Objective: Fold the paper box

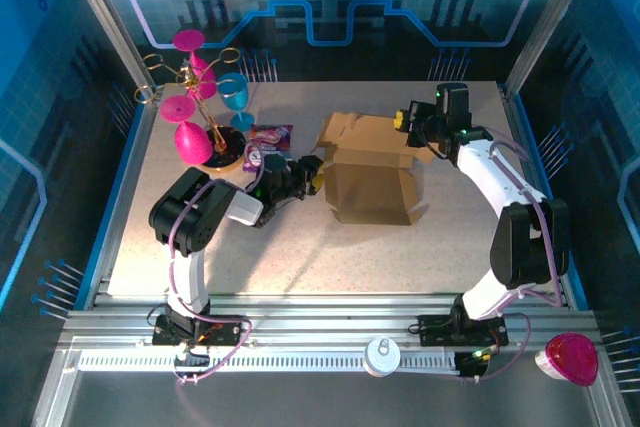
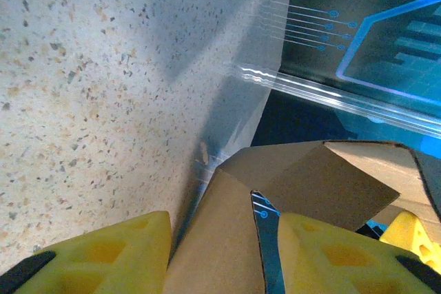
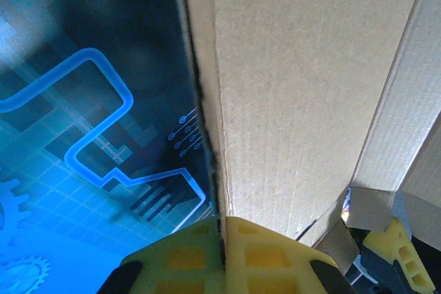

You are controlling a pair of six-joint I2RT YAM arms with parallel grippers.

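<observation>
Left arm (image 1: pixel 200 212) low beside paper box (image 1: pixel 372 187)

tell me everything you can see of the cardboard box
The paper box is plain brown corrugated cardboard, unmarked and half folded. A front wall stands upright, with panels and flaps raised loosely behind it and at the sides. It sits near the middle of the speckled table. The right gripper is pinched shut on the edge of a rear panel. A left side flap runs between the parted fingers of the left gripper.
</observation>
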